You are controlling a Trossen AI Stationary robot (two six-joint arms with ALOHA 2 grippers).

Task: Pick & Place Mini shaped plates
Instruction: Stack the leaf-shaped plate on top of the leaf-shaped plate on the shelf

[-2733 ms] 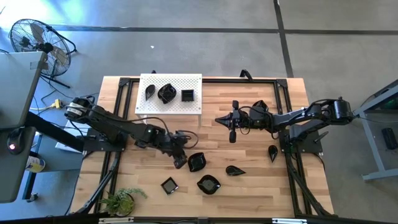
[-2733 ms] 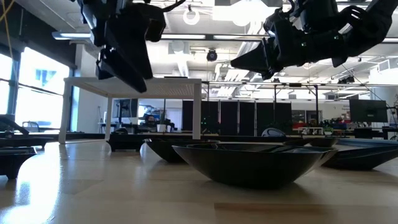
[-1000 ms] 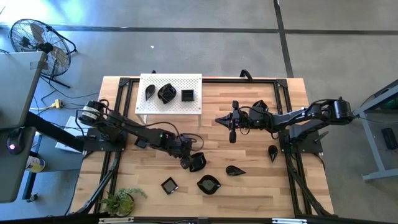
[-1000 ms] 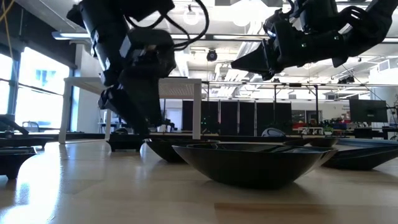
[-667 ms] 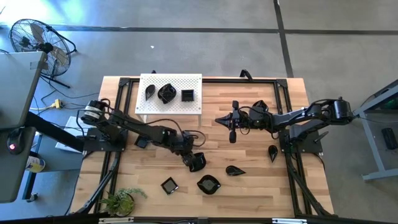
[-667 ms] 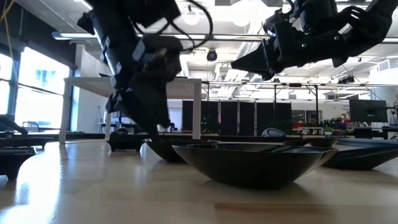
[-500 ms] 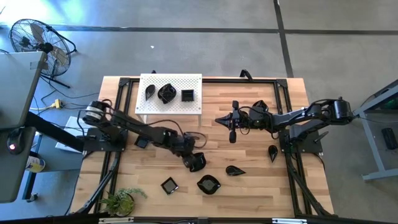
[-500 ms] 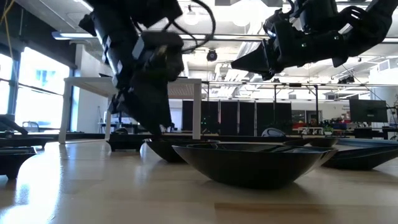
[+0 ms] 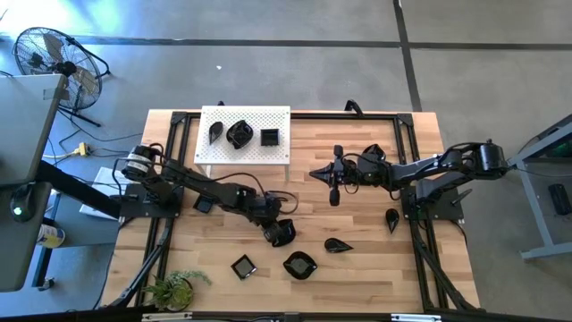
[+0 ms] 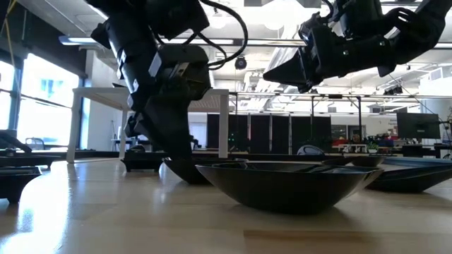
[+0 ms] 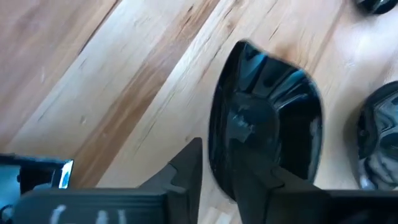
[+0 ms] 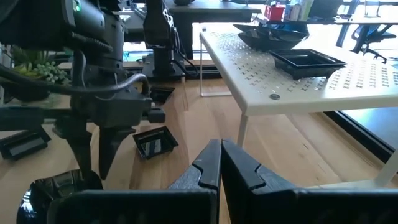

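A glossy black mini plate (image 9: pixel 284 232) lies on the wooden table near its middle and shows near the middle of the left wrist view (image 11: pixel 267 118). My left gripper (image 9: pixel 273 233) slants down onto its left rim, one finger (image 11: pixel 186 171) outside the rim and the other over the bowl. In the low view, my left gripper (image 10: pixel 176 152) reaches down to the plate's edge (image 10: pixel 185 169). My right gripper (image 9: pixel 332 197) hangs shut above the table's middle right, holding nothing. Three more plates (image 9: pixel 239 134) rest on the white perforated board (image 9: pixel 246 154). My left gripper has one finger outside the plate's left rim (image 11: pixel 214 155) and one inside the bowl, slanting down from the table's left. A thin strip of wood shows between the outer finger and the rim. Whether the inner finger touches the plate, I cannot tell. The plate lies flat on the table.
Loose plates lie near the front: a square one (image 9: pixel 243 266), a wavy one (image 9: pixel 299 265), a teardrop (image 9: pixel 338 244), and another teardrop (image 9: pixel 391 217) at the right. A small square plate (image 9: pixel 202 205) sits under the left arm. A potted plant (image 9: pixel 174 288) stands at the front left corner.
My left gripper has sunk a little toward the black plate and edged toward the table's right, ending with its fingers across the plate's left rim. The plate has stayed in place. My right arm has kept still.
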